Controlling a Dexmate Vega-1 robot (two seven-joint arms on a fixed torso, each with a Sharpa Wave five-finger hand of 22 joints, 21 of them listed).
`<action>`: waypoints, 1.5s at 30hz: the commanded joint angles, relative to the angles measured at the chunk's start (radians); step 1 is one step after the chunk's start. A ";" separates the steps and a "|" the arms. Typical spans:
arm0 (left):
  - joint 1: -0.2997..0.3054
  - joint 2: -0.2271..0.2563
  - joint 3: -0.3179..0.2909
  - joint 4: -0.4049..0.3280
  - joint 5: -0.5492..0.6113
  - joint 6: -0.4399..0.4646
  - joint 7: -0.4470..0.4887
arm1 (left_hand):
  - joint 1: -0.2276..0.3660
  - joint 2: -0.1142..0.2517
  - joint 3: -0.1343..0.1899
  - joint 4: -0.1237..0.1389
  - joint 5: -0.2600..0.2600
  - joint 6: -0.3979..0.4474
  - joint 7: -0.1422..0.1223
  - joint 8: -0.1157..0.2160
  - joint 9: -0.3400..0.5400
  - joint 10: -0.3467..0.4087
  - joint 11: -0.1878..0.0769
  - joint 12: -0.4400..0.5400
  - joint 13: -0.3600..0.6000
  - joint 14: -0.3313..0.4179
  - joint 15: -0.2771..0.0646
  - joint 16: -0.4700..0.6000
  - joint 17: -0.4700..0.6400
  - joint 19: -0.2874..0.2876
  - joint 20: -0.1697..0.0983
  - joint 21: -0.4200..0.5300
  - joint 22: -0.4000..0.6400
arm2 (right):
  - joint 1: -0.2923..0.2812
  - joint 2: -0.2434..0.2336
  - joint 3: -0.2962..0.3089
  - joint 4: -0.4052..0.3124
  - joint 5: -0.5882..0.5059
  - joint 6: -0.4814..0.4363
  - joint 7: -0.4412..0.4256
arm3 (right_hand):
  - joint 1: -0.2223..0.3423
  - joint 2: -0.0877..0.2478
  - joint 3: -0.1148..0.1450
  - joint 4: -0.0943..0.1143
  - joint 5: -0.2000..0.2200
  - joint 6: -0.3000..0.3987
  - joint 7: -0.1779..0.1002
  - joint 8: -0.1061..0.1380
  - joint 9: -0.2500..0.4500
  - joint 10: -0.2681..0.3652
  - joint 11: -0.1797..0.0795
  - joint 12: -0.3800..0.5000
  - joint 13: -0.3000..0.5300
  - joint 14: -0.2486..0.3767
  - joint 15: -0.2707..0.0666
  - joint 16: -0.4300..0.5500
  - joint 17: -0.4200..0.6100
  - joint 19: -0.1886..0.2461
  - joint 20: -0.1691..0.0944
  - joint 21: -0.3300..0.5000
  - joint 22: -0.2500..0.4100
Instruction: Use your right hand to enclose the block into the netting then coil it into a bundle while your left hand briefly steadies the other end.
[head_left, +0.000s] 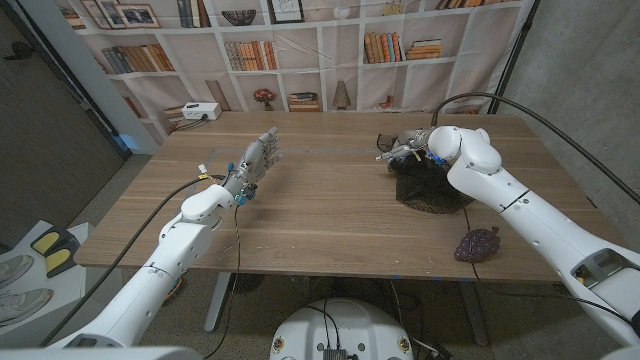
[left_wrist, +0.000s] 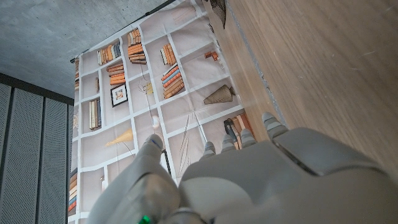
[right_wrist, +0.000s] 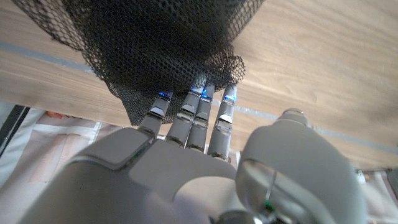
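The right hand (head_left: 412, 155) is seen a little right of the wooden table's centre, its fingers (right_wrist: 186, 121) pushed into the edge of a heap of black netting (head_left: 432, 185). The mesh is touched and partly gathered by the fingertips, but whether it is truly gripped cannot be told. The hand is probably placed there to start coiling. The netting is bunched into a dark mound; a block may be wrapped inside, though none can be made out through the mesh. The left hand (head_left: 255, 163) is held well apart, fingers spread and holding nothing, seemingly waiting to steady the far end. A purple bunch of grapes (head_left: 479, 244) lies near the table's front edge.
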 joint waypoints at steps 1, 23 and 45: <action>-0.005 -0.002 0.001 0.015 -0.004 -0.001 -0.009 | 0.002 0.013 0.004 -0.007 0.005 -0.046 0.001 0.005 0.002 -0.084 -0.004 0.006 0.005 -0.017 -0.001 -0.001 0.004 0.001 0.007 0.003 0.006 | -0.189 0.062 0.261 -0.106 0.162 0.020 -0.202 | 0.015 0.010 -0.008 -0.007 0.009 -0.167 -0.010 -0.024 0.001 -0.087 -0.005 -0.049 0.005 -0.062 -0.003 -0.011 -0.001 -0.022 0.011 -0.017 0.003; -0.075 -0.018 0.028 0.107 -0.008 -0.020 -0.083 | 0.003 0.015 0.004 -0.008 0.004 -0.046 0.000 0.004 0.002 -0.084 -0.003 0.006 0.005 -0.016 -0.002 -0.001 0.004 0.001 0.010 0.003 0.006 | -0.243 -0.086 0.060 -0.336 -0.416 -0.486 0.129 | -0.013 -0.007 -0.057 -0.013 0.000 -0.485 0.044 -0.017 0.010 -0.342 -0.001 -0.148 0.028 -0.301 0.032 -0.062 0.006 -0.130 0.004 -0.078 0.010; -0.102 -0.017 0.034 0.145 -0.011 -0.027 -0.132 | 0.003 0.015 0.003 -0.009 0.004 -0.048 0.001 0.003 0.002 -0.085 -0.004 0.005 0.005 -0.018 -0.001 -0.002 0.004 0.000 0.010 0.002 0.006 | -0.140 -0.116 -0.068 -0.269 -0.765 -0.537 0.701 | -0.066 -0.067 -0.124 -0.004 -0.015 -0.603 0.061 -0.012 0.015 -0.436 0.016 -0.156 0.043 -0.378 0.034 -0.072 -0.004 -0.197 0.005 -0.112 0.013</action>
